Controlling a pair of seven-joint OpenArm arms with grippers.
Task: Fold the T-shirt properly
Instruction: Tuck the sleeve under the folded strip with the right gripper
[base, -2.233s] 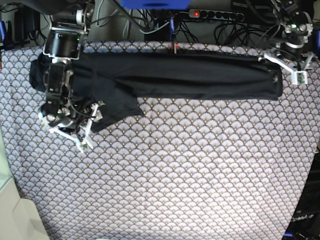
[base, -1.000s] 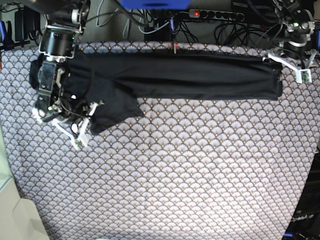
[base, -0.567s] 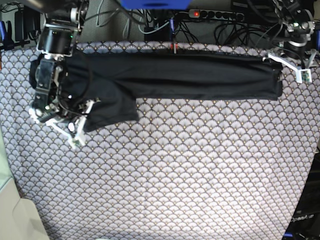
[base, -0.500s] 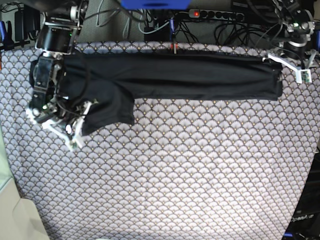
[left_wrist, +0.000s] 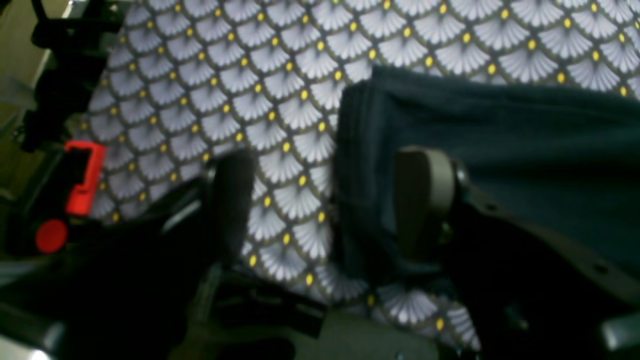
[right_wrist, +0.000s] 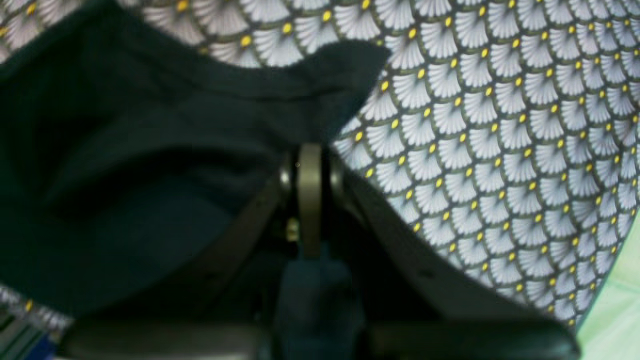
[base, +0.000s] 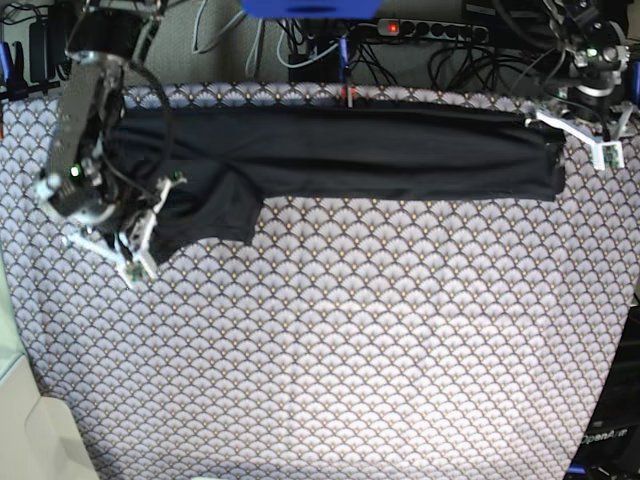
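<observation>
The black T-shirt (base: 350, 150) lies as a long narrow band across the far side of the table, with a loose flap drooping at its left end. At that flap, my right gripper (base: 148, 235) is shut on the cloth; in the right wrist view its fingers (right_wrist: 310, 165) are pressed together with the dark T-shirt (right_wrist: 125, 175) bunched around them. My left gripper (base: 590, 135) hovers open at the band's right end. In the left wrist view the left gripper (left_wrist: 330, 200) straddles the T-shirt (left_wrist: 500, 140) edge: one finger over cloth, one over tablecloth.
A pale scallop-patterned tablecloth (base: 350, 350) covers the table. A power strip (base: 430, 28) and tangled cables run behind the far edge. A red part (left_wrist: 82, 177) sits off the table's edge beside the left gripper. A pale green surface (base: 10, 400) borders the left side.
My right gripper has moved up, lifting the shirt's flap with it so the flap looks a bit smaller. The left gripper has stayed in place.
</observation>
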